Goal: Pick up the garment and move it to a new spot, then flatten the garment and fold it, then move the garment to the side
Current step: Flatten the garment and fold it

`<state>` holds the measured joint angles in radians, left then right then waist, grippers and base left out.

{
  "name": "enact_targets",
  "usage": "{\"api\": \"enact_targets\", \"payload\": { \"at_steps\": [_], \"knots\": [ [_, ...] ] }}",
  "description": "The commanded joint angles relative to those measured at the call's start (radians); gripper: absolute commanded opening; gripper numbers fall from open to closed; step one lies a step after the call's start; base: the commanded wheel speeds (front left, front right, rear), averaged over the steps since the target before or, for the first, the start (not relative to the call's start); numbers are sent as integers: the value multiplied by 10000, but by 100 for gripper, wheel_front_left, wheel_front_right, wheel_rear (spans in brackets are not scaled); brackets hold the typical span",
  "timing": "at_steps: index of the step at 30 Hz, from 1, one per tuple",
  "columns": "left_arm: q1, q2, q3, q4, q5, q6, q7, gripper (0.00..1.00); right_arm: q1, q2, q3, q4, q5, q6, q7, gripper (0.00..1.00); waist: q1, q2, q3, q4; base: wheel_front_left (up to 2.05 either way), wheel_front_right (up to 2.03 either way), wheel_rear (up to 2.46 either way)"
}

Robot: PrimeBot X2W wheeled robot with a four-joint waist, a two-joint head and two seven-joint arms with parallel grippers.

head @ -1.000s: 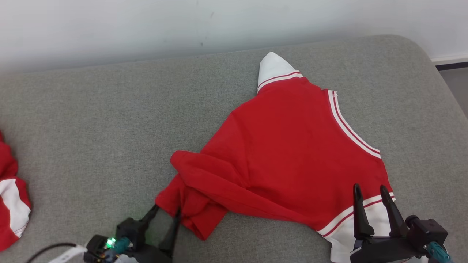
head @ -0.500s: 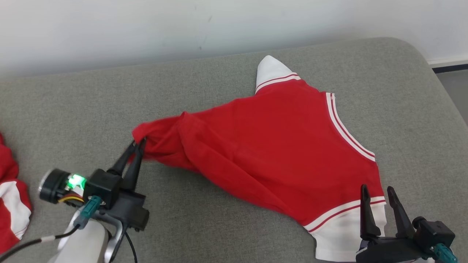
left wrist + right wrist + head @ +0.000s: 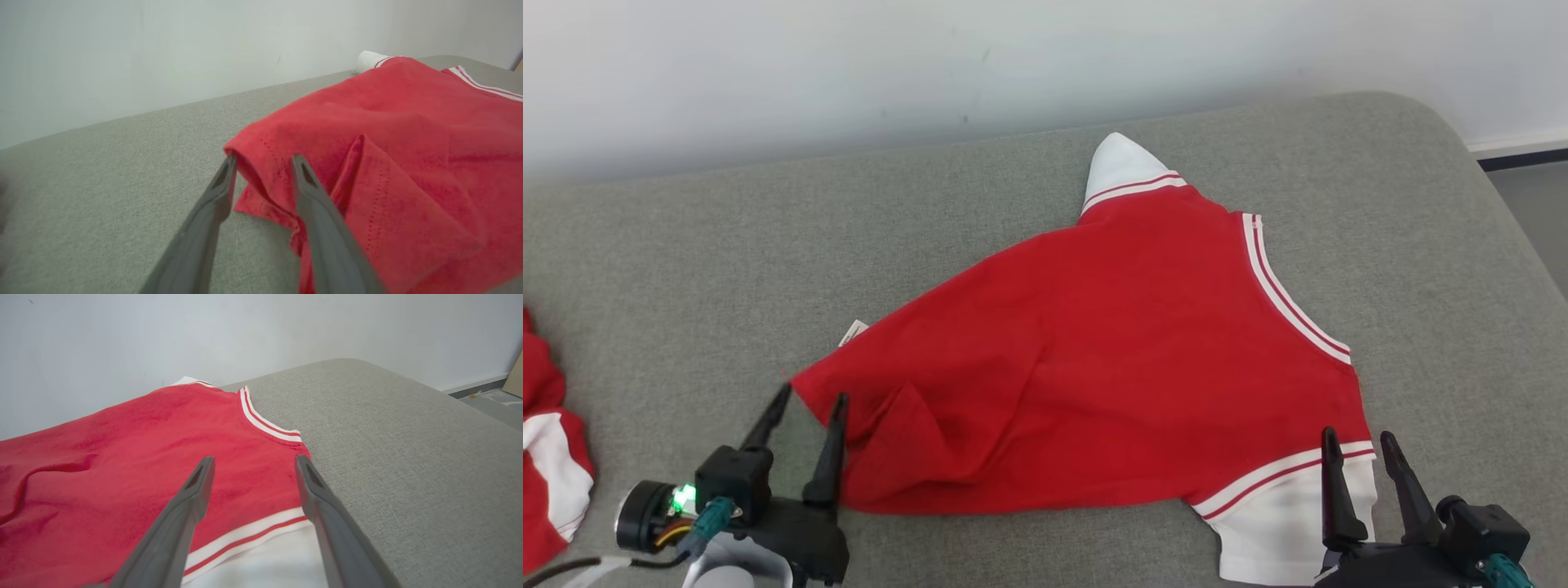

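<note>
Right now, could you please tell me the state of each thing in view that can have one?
Red garment: spread out on the grey cushion, unfolded, creased at its near left corner.
Left end effector: open, fingers astride that corner.
Right end effector: open, above the white sleeve.
Second garment: bunched at the left edge.

The red knit garment (image 3: 122,457) with white-and-red striped trim lay flat on the grey fabric-covered bench (image 3: 408,457), reaching towards its far edge below the white wall (image 3: 163,335). The right gripper (image 3: 253,458) hung over the garment's striped band and white panel, its two dark fingers spread apart, gripping nothing.
</note>
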<state>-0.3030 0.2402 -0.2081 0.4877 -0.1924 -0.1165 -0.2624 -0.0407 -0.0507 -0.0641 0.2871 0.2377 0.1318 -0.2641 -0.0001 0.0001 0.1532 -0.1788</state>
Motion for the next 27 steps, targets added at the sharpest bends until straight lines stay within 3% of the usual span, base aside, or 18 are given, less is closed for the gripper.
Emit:
{"api": "enact_targets", "payload": {
  "at_steps": [1, 10, 22, 23, 24, 25, 27],
  "knots": [
    [175, -129, 298, -451, 78, -36, -32, 100, 89, 3, -65, -1, 10, -18, -1, 100, 1, -1, 13, 104, 0, 0, 0],
    [1668, -672, 538, -2142, 660, -116, -32, 100, 160, 4, -41, 46, 77, -18, -1, 100, 1, -1, 54, 485, 0, 0, 0],
    [1510, -564, -486, -519, 183, -130, -32, 100, -39, 5, 60, 93, 60, -18, -1, 100, 1, -1, 147, 312, 0, 0, 0],
    [1427, -525, -613, -347, 127, -130, -32, 60, -20, 5, 33, 85, 63, -18, -1, 100, 1, -1, 143, 304, 0, 0, 0],
    [1328, -469, -751, -260, 81, -131, -32, 36, 8, 8, 18, 71, 65, -18, -1, 100, 1, -1, 134, 307, 0, 0, 0],
    [1241, -462, -845, -309, 31, -129, -34, 0, 38, 8, -5, 62, 64, -18, -1, 100, 1, -1, 126, 321, 0, 0, 0],
    [1234, -442, -1015, -428, -21, -130, -32, 0, 137, 4, -85, 51, 49, -18, -1, 100, 1, -1, 69, 406, 0, 0, 0]
  ]
}}
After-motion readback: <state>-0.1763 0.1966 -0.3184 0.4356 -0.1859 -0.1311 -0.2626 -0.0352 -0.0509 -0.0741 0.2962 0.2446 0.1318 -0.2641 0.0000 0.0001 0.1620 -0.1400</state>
